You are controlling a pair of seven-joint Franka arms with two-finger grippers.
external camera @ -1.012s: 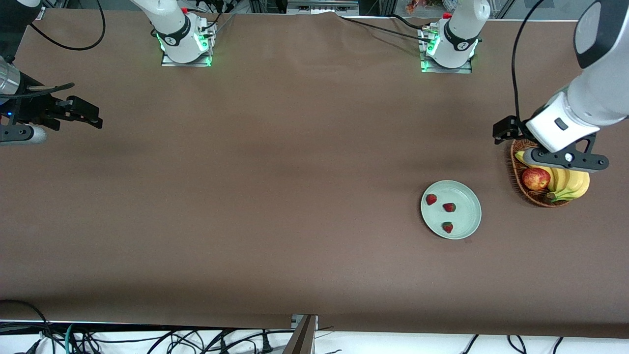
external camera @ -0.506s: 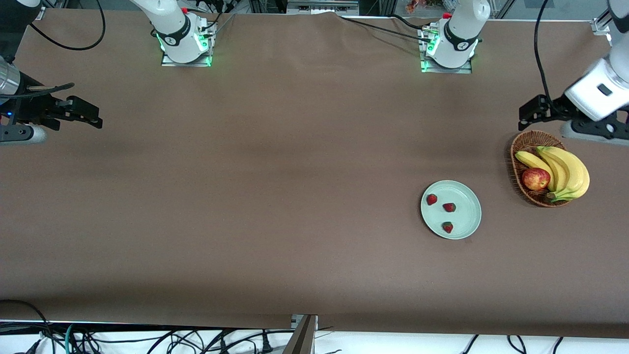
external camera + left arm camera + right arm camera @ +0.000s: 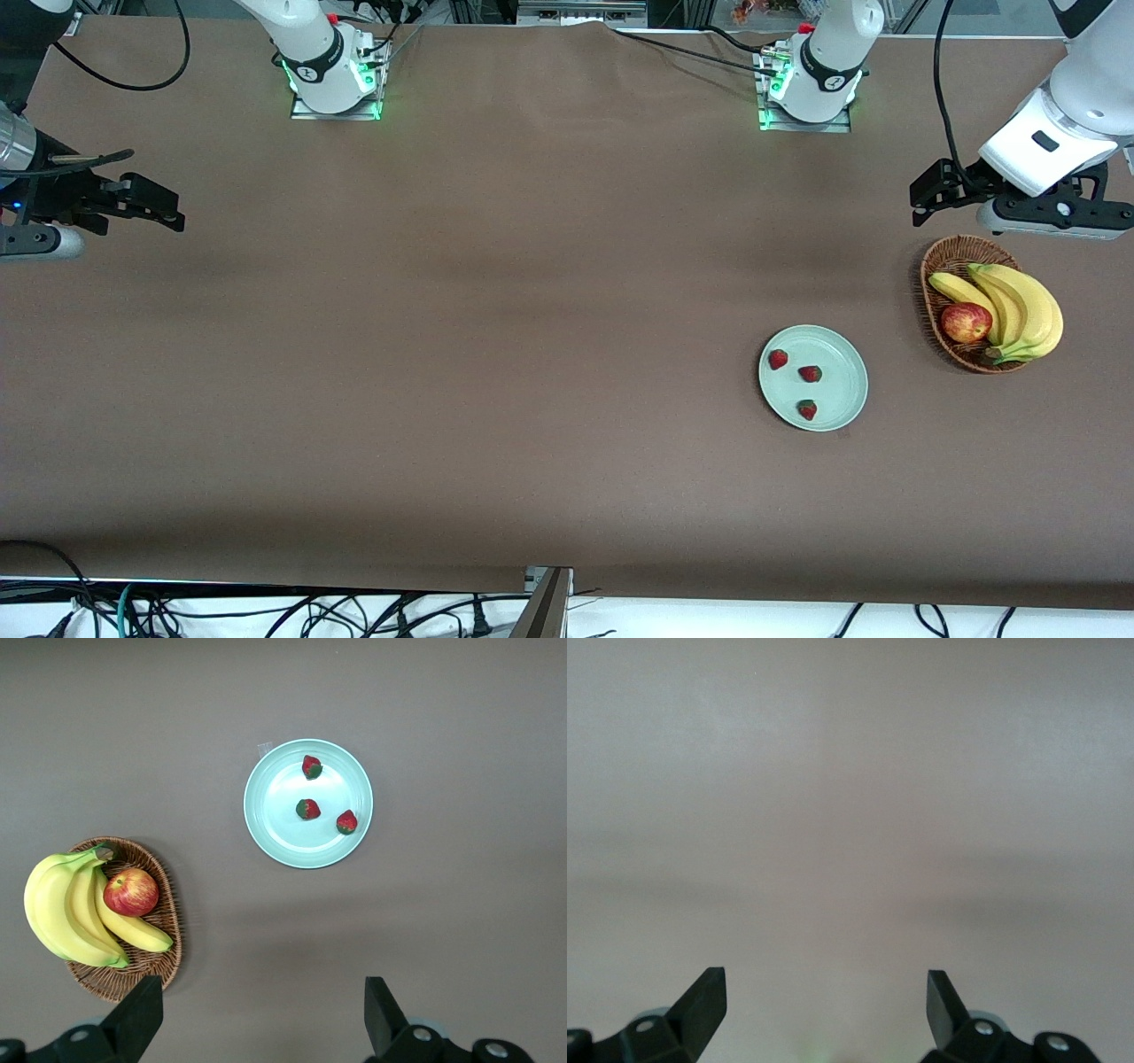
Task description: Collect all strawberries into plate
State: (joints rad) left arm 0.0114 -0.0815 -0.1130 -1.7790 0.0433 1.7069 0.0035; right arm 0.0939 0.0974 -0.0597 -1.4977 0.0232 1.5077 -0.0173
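Since all three strawberries (image 3: 778, 359) (image 3: 810, 374) (image 3: 807, 409) are already lying inside the mint-green plate (image 3: 842, 390), the step in hand is probably just clearing away, and doing it well means leaving the plate undisturbed. The right gripper (image 3: 151, 213) is waiting spread wide and empty over bare table at the right arm's end. The left gripper (image 3: 930, 190) is hanging released and empty high above and slightly to the side of the wicker basket (image 3: 941, 266) of bananas (image 3: 1028, 306) and an apple (image 3: 966, 322), so it should be lifting straight away from both.

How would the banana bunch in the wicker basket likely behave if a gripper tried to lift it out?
The banana bunch is bulky and overhangs the basket rim, so it is probably heavy for a two-finger pinch. Its curved, smooth skins may let it swing or slip. It leans against the apple, which could roll once the bunch moves.
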